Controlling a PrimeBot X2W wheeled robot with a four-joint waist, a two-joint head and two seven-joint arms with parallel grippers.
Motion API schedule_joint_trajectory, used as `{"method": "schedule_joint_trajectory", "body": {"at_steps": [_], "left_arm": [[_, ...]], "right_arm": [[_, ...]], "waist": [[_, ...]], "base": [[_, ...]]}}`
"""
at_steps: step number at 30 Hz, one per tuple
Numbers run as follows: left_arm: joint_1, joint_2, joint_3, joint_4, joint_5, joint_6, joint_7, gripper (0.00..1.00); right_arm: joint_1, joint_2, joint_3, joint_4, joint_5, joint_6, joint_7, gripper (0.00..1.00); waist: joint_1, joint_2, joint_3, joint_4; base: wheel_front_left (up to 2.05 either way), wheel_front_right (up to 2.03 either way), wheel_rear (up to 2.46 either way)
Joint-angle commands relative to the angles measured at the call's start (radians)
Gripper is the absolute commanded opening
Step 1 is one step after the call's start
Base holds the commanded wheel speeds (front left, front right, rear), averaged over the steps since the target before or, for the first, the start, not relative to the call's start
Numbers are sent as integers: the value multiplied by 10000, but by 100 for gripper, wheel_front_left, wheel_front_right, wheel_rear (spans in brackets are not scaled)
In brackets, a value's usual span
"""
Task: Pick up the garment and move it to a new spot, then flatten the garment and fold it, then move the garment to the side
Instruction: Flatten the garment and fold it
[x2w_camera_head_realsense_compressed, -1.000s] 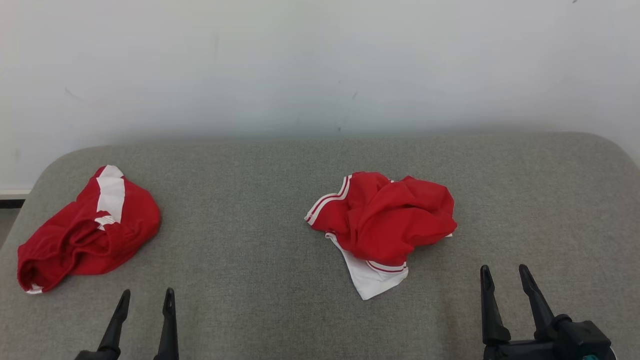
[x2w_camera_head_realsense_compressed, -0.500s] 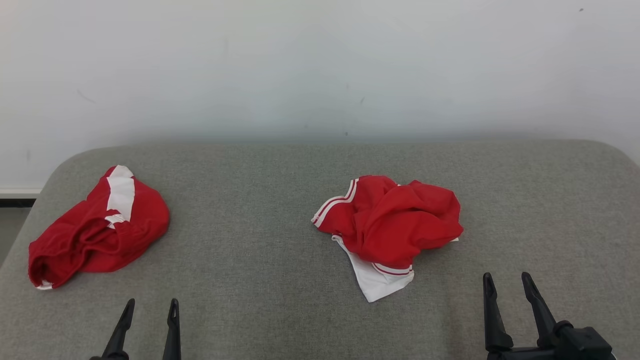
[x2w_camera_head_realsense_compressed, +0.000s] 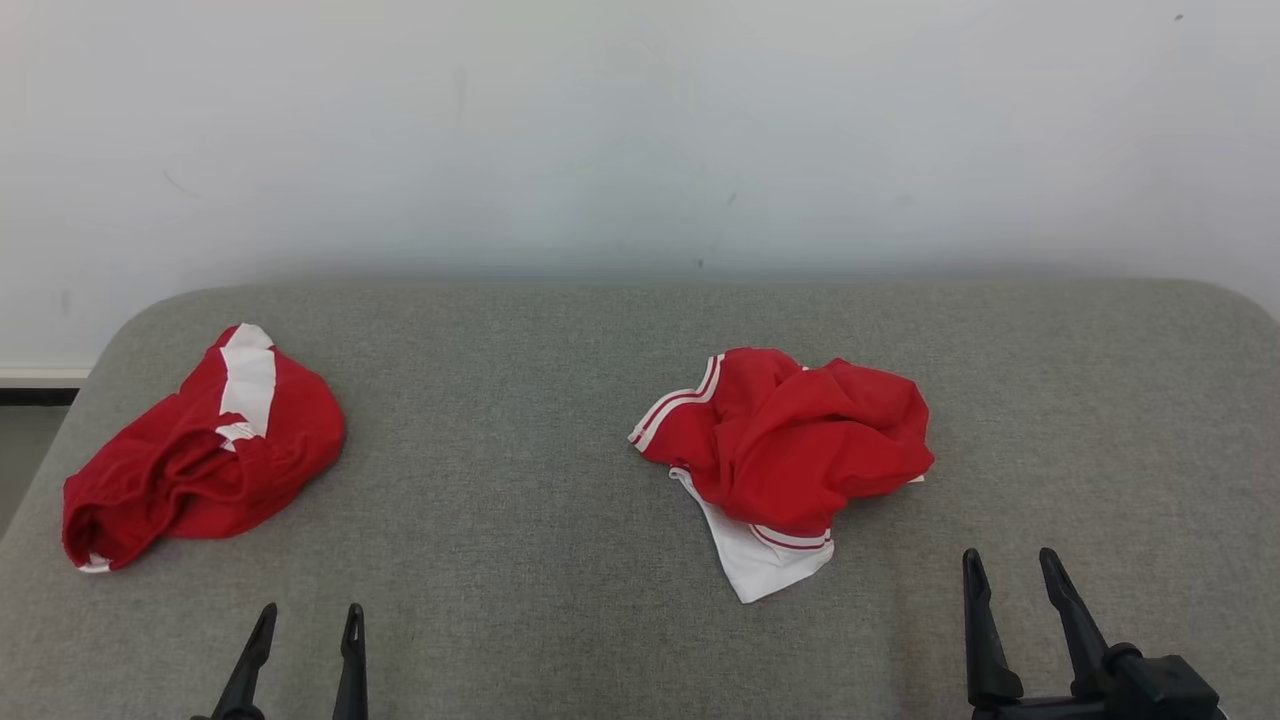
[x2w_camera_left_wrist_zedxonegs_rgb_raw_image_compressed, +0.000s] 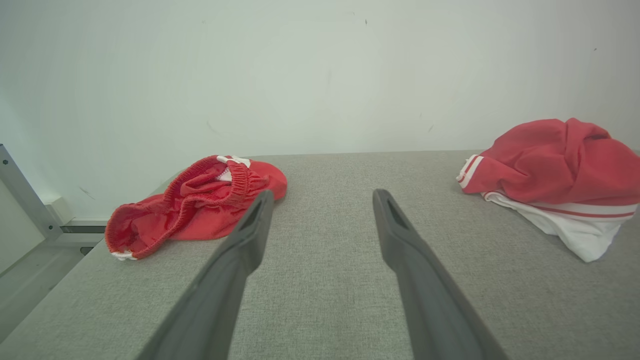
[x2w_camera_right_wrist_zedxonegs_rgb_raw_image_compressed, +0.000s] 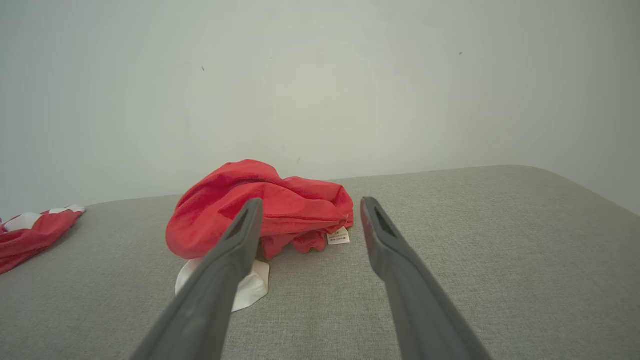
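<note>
I have both end effectors low at my edge of the grey counter (x2w_camera_head_realsense_compressed: 520, 400), and neither holds anything. The left end effector (x2w_camera_head_realsense_compressed: 310, 612) and the right end effector (x2w_camera_head_realsense_compressed: 1008, 556) each stand with fingers spread wide, clear of any cloth.

2 red garments lie on the counter. The crumpled red garment (x2w_camera_head_realsense_compressed: 790, 440) sits right of centre, and I judge it the one to pick up. The second red garment (x2w_camera_head_realsense_compressed: 200, 450) lies well apart from it near the left edge, ahead and left of my left end effector.

What matters for the reach is that the crumpled red garment lies forward and to the left of the right end effector, near it, while the left end effector is well apart from it. So the right arm is the nearer.

The heap spreads widest left to right across my head view, with a white panel (x2w_camera_head_realsense_compressed: 765, 560) trailing toward me. From the right wrist it sits ahead, just left of the gap between the fingers, so I expect to steer slightly left while advancing.
</note>
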Motion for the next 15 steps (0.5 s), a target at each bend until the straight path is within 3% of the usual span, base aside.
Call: {"method": "schedule_joint_trajectory", "body": {"at_steps": [1,15], "left_arm": [[65,-32,39,24,72,-57,-37,100],[32,-164,182,102,215,-183,-36,100]], "right_arm": [[-7,28,33,17,-12,-22,-9,100],[-24,28,28,46,26,-22,-9,100]], "waist": [[0,-1,-1,-12],[0,-1,8,-46]], "base": [[0,0,0],[0,0,0]]}}
